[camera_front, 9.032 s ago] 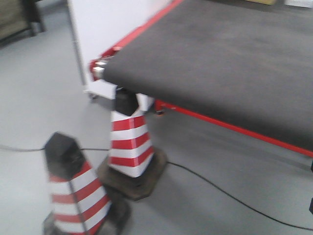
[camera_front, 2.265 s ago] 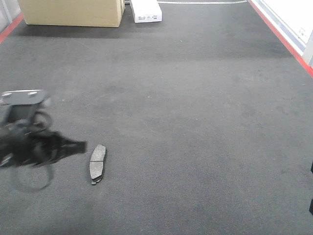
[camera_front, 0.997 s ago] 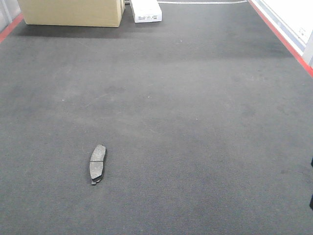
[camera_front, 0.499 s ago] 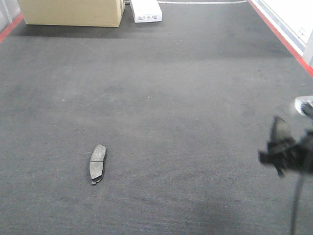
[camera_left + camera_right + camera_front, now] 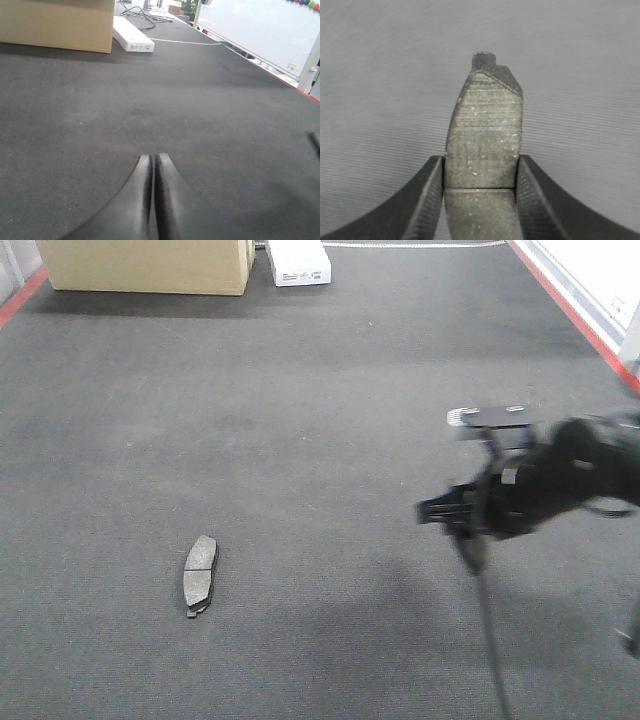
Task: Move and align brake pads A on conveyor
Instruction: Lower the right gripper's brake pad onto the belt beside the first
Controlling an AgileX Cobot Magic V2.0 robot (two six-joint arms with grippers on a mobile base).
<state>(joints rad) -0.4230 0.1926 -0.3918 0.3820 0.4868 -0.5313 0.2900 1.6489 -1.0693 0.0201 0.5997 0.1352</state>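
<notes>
One grey brake pad (image 5: 200,575) with a groove across its middle lies flat on the dark conveyor belt (image 5: 320,410), at the front left. My right gripper (image 5: 458,514) hovers over the right half of the belt, blurred. In the right wrist view it (image 5: 480,161) is shut on a second brake pad (image 5: 487,115), gripped across its width at the groove, above the belt. My left gripper (image 5: 152,158) is shut and empty, high over bare belt (image 5: 210,100). It does not show in the front view. No other pads are in view.
A cardboard box (image 5: 150,265) and a white carton (image 5: 298,264) stand at the belt's far end, and both also show in the left wrist view (image 5: 55,25) (image 5: 132,40). Red borders (image 5: 570,310) run along the sides. A white panel (image 5: 260,25) stands past the right edge.
My right arm has come in from the right edge and moved left over the belt. My left arm left the front view earlier. The pad on the belt has not moved.
</notes>
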